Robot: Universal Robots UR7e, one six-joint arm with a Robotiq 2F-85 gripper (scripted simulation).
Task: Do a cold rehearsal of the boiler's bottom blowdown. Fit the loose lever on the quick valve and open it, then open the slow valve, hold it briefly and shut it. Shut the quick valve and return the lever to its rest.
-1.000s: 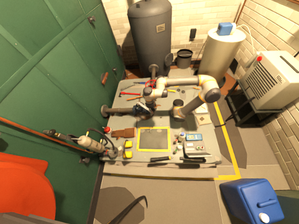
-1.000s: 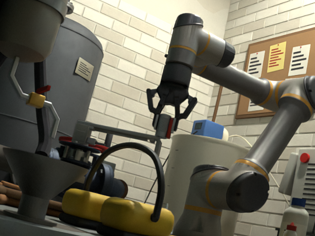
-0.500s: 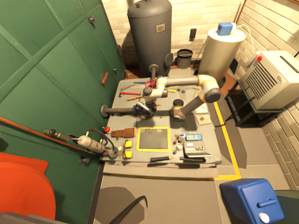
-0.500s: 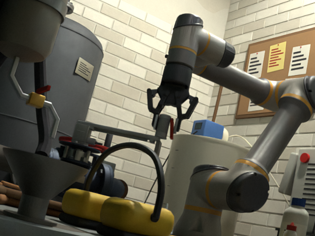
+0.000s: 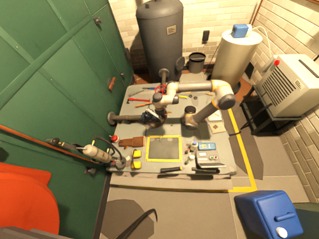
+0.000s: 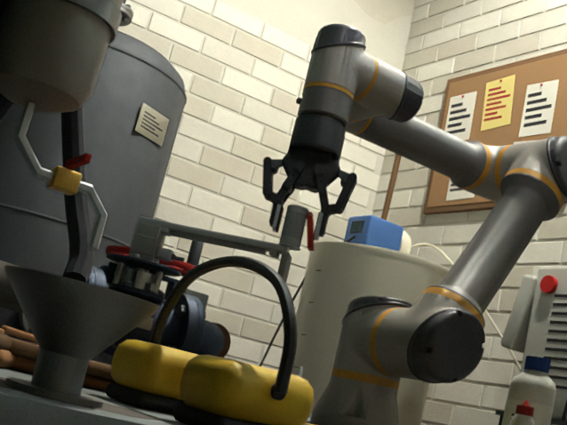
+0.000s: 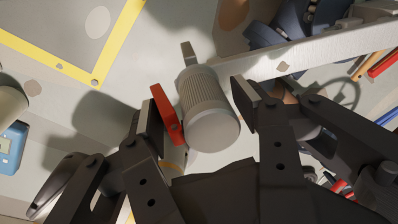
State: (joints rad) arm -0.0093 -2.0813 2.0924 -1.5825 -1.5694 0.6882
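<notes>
The grey lever sits fitted on the dark blue quick valve and reaches out to a ribbed upright grip. A small red latch stands beside that grip. In the second side camera the lever bar runs level from the valve body to the grip. The red handwheel of the slow valve stands farther back on the bench. My gripper straddles the grip from above. It is open and holds nothing.
The lever bar crosses just beyond my fingers. A yellow-framed tray lies on the bench in front of the valve. Hand tools lie along the back edge. A blue meter and a control box sit to the right.
</notes>
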